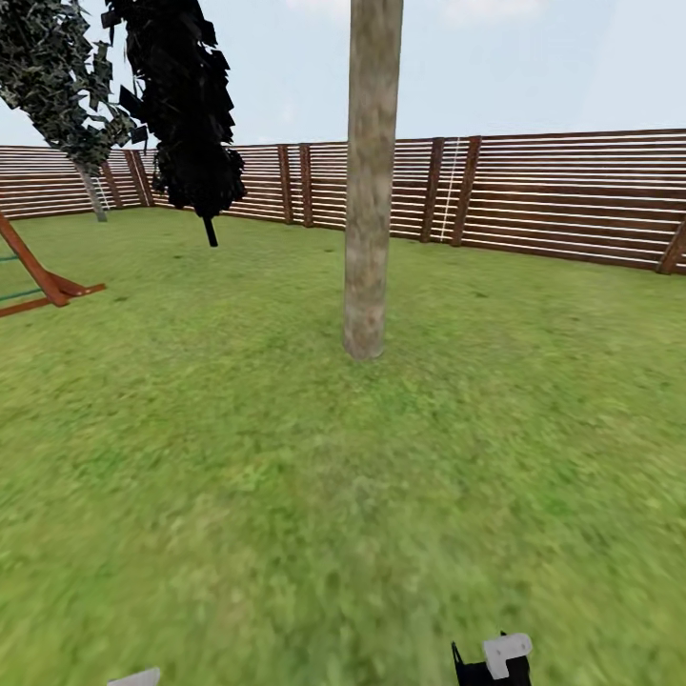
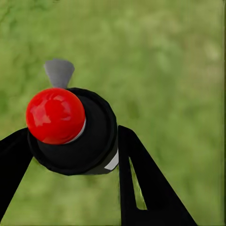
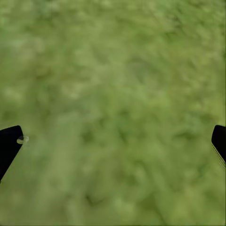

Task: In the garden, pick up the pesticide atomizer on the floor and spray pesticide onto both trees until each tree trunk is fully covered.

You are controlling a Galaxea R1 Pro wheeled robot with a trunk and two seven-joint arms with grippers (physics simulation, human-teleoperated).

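Ahead of both arms in the head view, a tree trunk [image 1: 373, 181] rises from open lawn [image 1: 238, 457], fence [image 1: 572, 195] far behind. Between the left gripper [image 2: 70, 150] fingers sits the atomizer [image 2: 70, 129], clasped. Right gripper [image 3: 113, 141] gapes wide over grass. Approach looks underway; next, aim the nozzle trunkward.

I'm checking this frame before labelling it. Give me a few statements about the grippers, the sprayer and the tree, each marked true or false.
1. The left gripper holds the atomizer, which has a red top. True.
2. The right gripper grips a bottle. False: it is open, with only lawn between its fingers.
3. A pale tree trunk stands on the grass ahead. True.
4. The trunk touches the fence. False: grass lies between them.
5. The dark conifer stands at the trunk's right. False: left.
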